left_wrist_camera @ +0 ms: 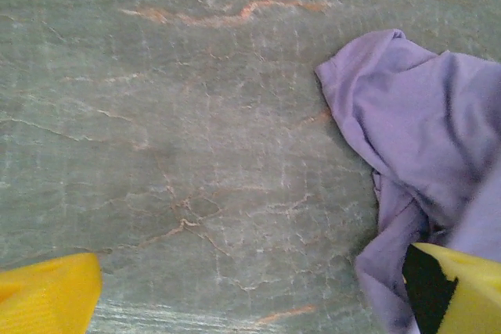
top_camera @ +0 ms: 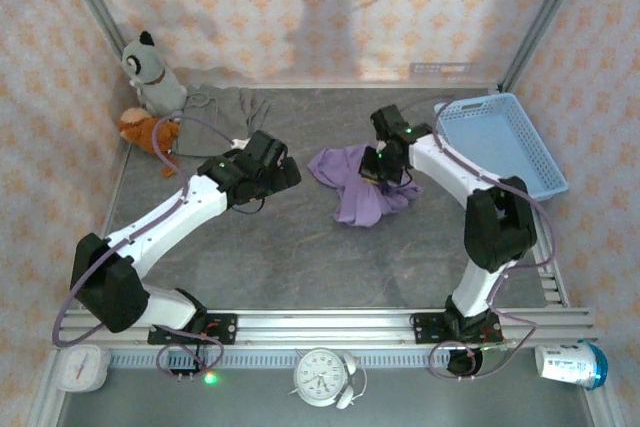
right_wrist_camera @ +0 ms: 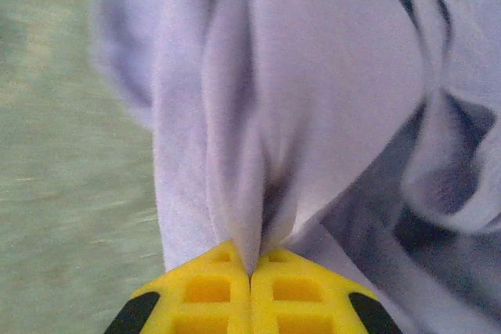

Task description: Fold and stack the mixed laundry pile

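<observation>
At the near edge of the table (top_camera: 300, 257) the two arms are bolted down, and both reach out over the grey top. The right gripper (right_wrist_camera: 250, 271) has its yellow fingers pressed tight together. A fold of the purple garment (right_wrist_camera: 313, 76) is pinched between them. I think it grabs the cloth there so it can lift it and shake it flat, because you cannot fold a heap. The purple garment lies bunched up near the middle of the table, a little to the right.

The left gripper (left_wrist_camera: 250, 307) hangs just beside the heap, on its left. Its fingers are spread wide and hold nothing. I cannot tell if one finger brushes the cloth. My guess is that it waits there to take another corner.

Farther back, near the far wall, the small grey-brown garment (top_camera: 225, 105) lies folded flat, well apart from the purple one. So nothing else is folded or stacked yet. The plush toys (top_camera: 148, 72) sit in the far left corner, and the blue basket (top_camera: 545, 162) is at the far right.
</observation>
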{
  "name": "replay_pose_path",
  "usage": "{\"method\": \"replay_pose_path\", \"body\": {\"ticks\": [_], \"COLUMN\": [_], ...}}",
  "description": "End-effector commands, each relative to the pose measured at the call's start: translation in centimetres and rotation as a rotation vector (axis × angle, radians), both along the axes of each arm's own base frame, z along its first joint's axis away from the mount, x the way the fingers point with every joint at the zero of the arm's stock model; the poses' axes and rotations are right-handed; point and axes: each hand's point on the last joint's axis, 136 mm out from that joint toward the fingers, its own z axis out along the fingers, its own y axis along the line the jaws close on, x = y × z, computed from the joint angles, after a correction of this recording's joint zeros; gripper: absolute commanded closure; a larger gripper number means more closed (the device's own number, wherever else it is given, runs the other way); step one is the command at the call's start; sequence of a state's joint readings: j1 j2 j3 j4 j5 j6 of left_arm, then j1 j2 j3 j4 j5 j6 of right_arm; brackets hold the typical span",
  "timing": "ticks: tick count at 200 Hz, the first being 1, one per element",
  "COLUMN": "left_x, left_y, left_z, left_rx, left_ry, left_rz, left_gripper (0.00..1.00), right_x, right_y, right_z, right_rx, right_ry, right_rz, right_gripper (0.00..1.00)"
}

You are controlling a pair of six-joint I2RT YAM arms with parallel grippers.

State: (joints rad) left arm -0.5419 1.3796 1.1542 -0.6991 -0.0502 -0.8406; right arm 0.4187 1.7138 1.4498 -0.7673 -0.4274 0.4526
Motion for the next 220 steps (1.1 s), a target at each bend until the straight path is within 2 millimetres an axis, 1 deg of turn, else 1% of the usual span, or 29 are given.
{"method": "replay_pose_path", "body": {"ticks": [1, 14, 21, 33, 40, 47, 57, 64, 72, 81, 83, 86, 90, 93, 102, 106, 114, 118, 124, 131, 137, 146, 170, 187, 205, 220], "left_x": [0.0, 0.1, 0.2, 0.3, 0.3, 0.3, 0.3, 0.2, 0.1, 0.0, 0.0, 0.0, 0.0, -0.1, -0.1, -0.1, -0.1, -0.1, -0.1, -0.1, -0.1, -0.3, -1.2, -2.0, -2.3, -2.0], "left_y": [3.2, 4.2, 4.8, 5.7, 6.2, 6.7, 7.3, 7.6, 7.8, 7.8, 7.8, 7.8, 7.8, 7.7, 7.3, 7.0, 6.4, 6.0, 5.4, 4.6, 3.9, 2.9, -0.4, -2.5, -3.8, -4.6], "left_z": [1.1, 1.1, 1.2, 1.5, 1.8, 2.0, 2.4, 2.6, 2.8, 2.9, 2.9, 2.9, 2.9, 2.8, 2.5, 2.4, 2.0, 1.8, 1.4, 1.0, 0.6, -0.1, -2.4, -4.7, -7.1, -8.6], "left_rx": [0.053, 0.041, 0.034, 0.026, 0.026, 0.029, 0.036, 0.041, 0.045, 0.048, 0.048, 0.048, 0.047, 0.045, 0.033, 0.025, 0.004, -0.008, -0.027, -0.046, -0.056, -0.055, -0.013, 0.030, 0.047, 0.062], "left_ry": [-0.041, -0.045, -0.052, -0.067, -0.079, -0.090, -0.105, -0.110, -0.115, -0.118, -0.118, -0.117, -0.114, -0.112, -0.103, -0.099, -0.089, -0.084, -0.073, -0.059, -0.049, -0.027, 0.041, 0.101, 0.158, 0.177], "left_rz": [0.096, 0.140, 0.163, 0.201, 0.217, 0.233, 0.250, 0.256, 0.258, 0.253, 0.253, 0.252, 0.246, 0.240, 0.221, 0.210, 0.183, 0.167, 0.144, 0.117, 0.090, 0.046, -0.094, -0.181, -0.219, -0.230], "left_gripper": [0.00, 0.00, 0.00, 0.00, 0.00, 0.00, 0.00, 0.00, 0.00, 0.00, 0.00, 0.00, 0.00, 0.00, 0.00, 0.00, 0.00, 0.00, 0.00, 0.00, 0.00, 0.00, 0.01, 0.03, 0.07, 0.10], "right_x": [-1.0, -2.1, -2.6, -3.6, -4.1, -4.4, -4.5, -4.3, -3.7, -2.8, -2.6, -2.3, -1.9, -1.5, -0.8, -0.5, 0.0, -0.1, -0.1, -0.4, -0.7, -1.3, -3.0, -5.1, -7.8, -10.0], "right_y": [2.4, 2.9, 3.0, 2.8, 2.5, 2.0, 1.2, 0.6, -0.4, -1.5, -1.8, -2.2, -3.2, -4.0, -6.3, -7.3, -9.6, -10.7, -11.9, -12.5, -12.8, -12.6, -11.3, -9.8, -7.6, -5.9], "right_z": [13.3, 18.9, 21.5, 25.1, 26.6, 27.3, 27.1, 26.0, 24.0, 20.9, 20.1, 19.1, 17.0, 15.7, 11.4, 9.6, 6.2, 4.6, 2.7, 0.9, 0.0, -0.8, -1.1, -1.6, -2.5, -3.8], "right_rx": [0.218, 0.302, 0.343, 0.389, 0.403, 0.400, 0.374, 0.343, 0.309, 0.280, 0.271, 0.256, 0.224, 0.197, 0.123, 0.094, 0.015, -0.023, -0.060, -0.088, -0.112, -0.116, -0.087, -0.081, -0.055, -0.043], "right_ry": [-0.198, -0.278, -0.325, -0.401, -0.440, -0.467, -0.484, -0.475, -0.442, -0.380, -0.366, -0.349, -0.307, -0.282, -0.202, -0.171, -0.112, -0.075, -0.025, 0.029, 0.055, 0.075, 0.069, 0.085, 0.122, 0.145], "right_rz": [0.066, 0.105, 0.118, 0.125, 0.126, 0.116, 0.096, 0.074, 0.033, -0.013, -0.024, -0.042, -0.077, -0.105, -0.171, -0.195, -0.247, -0.270, -0.285, -0.283, -0.275, -0.255, -0.226, -0.183, -0.124, -0.077], "right_gripper": [1.00, 1.00, 1.00, 1.00, 1.00, 1.00, 1.00, 1.00, 1.00, 1.00, 0.96, 0.88, 0.77, 0.71, 0.68, 0.65, 0.49, 0.44, 0.42, 0.40, 0.38, 0.37, 0.35, 0.35, 0.35, 0.35]}}
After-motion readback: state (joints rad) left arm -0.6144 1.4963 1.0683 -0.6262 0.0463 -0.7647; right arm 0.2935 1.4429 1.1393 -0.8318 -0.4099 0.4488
